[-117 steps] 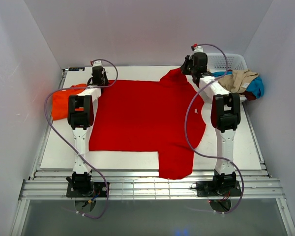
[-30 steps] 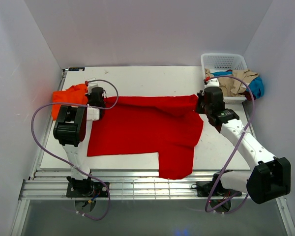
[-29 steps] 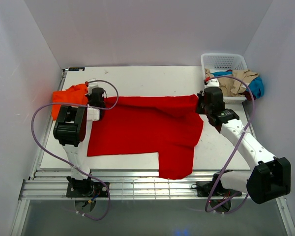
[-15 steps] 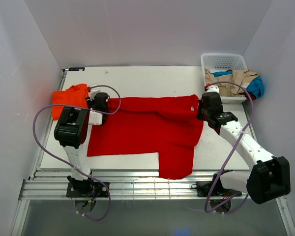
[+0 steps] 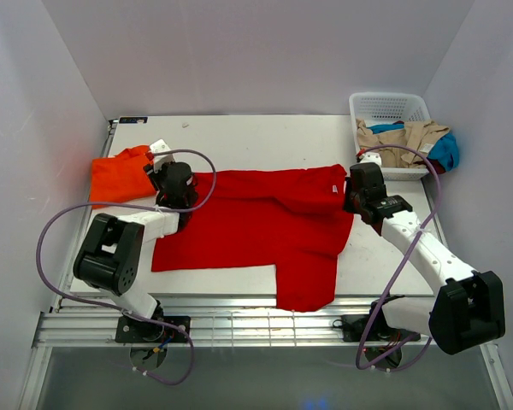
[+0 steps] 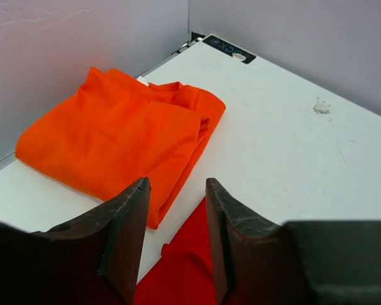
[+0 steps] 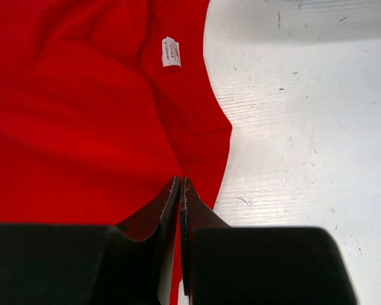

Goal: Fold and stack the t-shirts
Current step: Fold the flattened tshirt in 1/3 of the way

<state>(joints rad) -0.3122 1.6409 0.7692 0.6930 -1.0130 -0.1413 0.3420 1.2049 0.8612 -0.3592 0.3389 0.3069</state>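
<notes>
Across the middle of the white worktop (image 5: 239, 137) the red t-shirt (image 5: 256, 222) lies with its long axis running left to right, its far edge a doubled fold; one sleeve flap sticks out toward the near edge and hangs over it. Each end of that far fold has an arm over it: the left arm (image 5: 145, 224) at the left corner, the right arm (image 5: 419, 243) at the right corner, so each is nearest its own end.

From the left wrist view the left jaws stand apart with nothing between them; the red corner shows just below the gap, and the folded orange t-shirt (image 6: 114, 136) lies just beyond, near it but apart from the red. The right jaws are pressed almost together, only a thin slit between them, held above the table over the curved right edge of the red cloth; whether a thin layer is pinched there I cannot tell. A small white label (image 7: 171, 51) sits further along that fold.

The cloth looks soft, matte and limp, with shallow creases; the worktop is hard and lightly scuffed. A white plastic basket (image 5: 389, 107) at the far right corner holds tan and blue clothes (image 5: 415, 141), probably the next ones to fold.
</notes>
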